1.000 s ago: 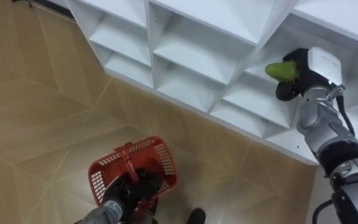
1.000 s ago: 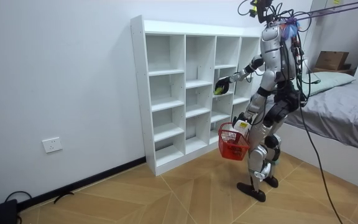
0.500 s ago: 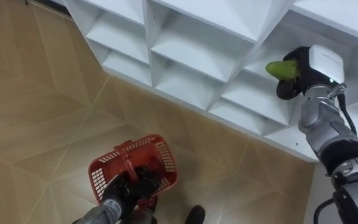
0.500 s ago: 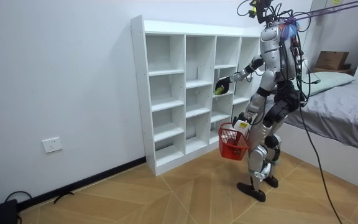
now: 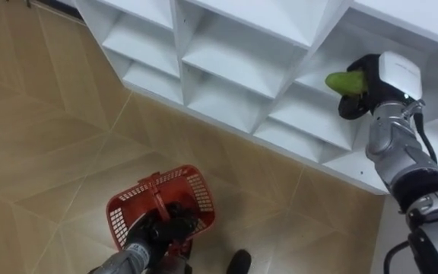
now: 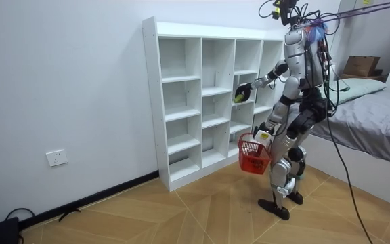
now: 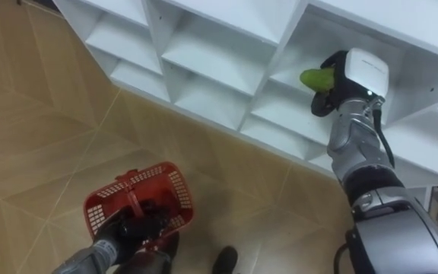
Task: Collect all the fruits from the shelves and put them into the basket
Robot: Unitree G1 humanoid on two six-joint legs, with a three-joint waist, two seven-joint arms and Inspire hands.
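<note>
Little has shifted: the right hand (image 5: 362,100) grips the green fruit (image 5: 345,81) in its fingers inside the shelf (image 5: 226,57), and should withdraw level, then lower to the basket (image 5: 122,215) gripped by the left hand (image 5: 157,230).

Body: upright on both legs in the room view, torso straight.

Right arm: raised to about waist height, stretched forward to the far right, elbow nearly straight, wrist in line with the forearm.

Right hand (image 5: 367,97): back of the hand turned up, dark fingers curled round a green fruit (image 5: 345,82).

Left arm: hanging low at the near left, slightly bent at the elbow, forearm pointing forward and down.

Left hand (image 5: 160,230): fingers closed round the handle of a red basket (image 5: 122,216), which hangs beside the thigh.
</note>
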